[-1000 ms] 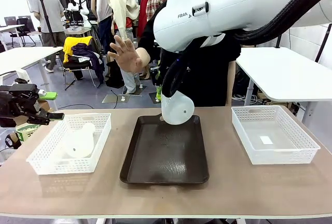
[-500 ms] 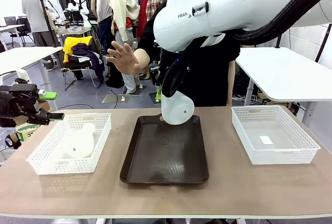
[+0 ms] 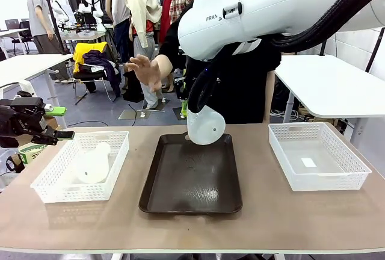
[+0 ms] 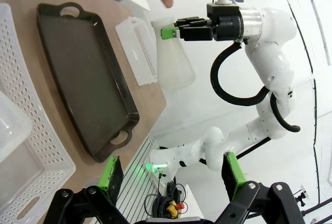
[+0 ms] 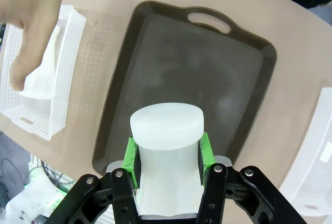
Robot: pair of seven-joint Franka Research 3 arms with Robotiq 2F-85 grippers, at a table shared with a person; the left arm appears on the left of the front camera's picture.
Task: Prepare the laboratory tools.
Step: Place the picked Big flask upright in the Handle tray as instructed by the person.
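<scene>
The right gripper (image 5: 167,154) is pinching the neck of one Erlenmeyer flask (image 3: 206,126) between its green pads, and in the centre of the front view this flask hangs tilted over the far end of the dark brown tray (image 3: 192,194). The left gripper (image 4: 171,175), at the left edge of the front view, has its fingers spread wide with nothing between them (the second flask (image 3: 93,164) lies on its side in the white mesh basket (image 3: 54,191) at lower left, near it). A person's open hand (image 3: 144,70) is raised in the upper middle, above and left of the held flask.
</scene>
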